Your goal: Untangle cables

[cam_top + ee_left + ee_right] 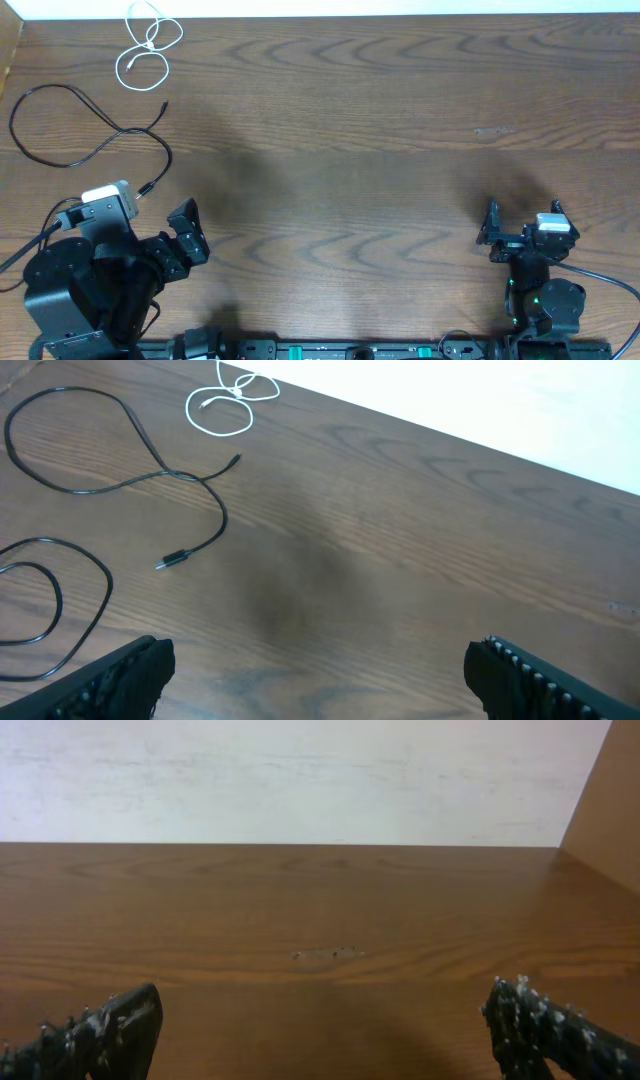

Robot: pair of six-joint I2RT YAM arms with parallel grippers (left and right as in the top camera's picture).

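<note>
A white cable (pixel 148 45) lies coiled at the far left corner; it also shows in the left wrist view (pixel 225 405). A black cable (pixel 60 125) lies in a loose loop at the left, one plug (pixel 145 188) near my left arm; it also shows in the left wrist view (pixel 110 480). A second black cable loop (pixel 55 585) lies at the left edge of the left wrist view; the left arm hides it in the overhead view. The three lie apart. My left gripper (pixel 192 235) (pixel 320 690) is open and empty. My right gripper (pixel 525 225) (pixel 320 1040) is open and empty, far from the cables.
The wooden table (pixel 380 130) ends at a white wall along the far edge (pixel 300 780). A small scuff mark (pixel 325 954) is on the wood ahead of the right gripper. Thick black arm leads run by both arm bases.
</note>
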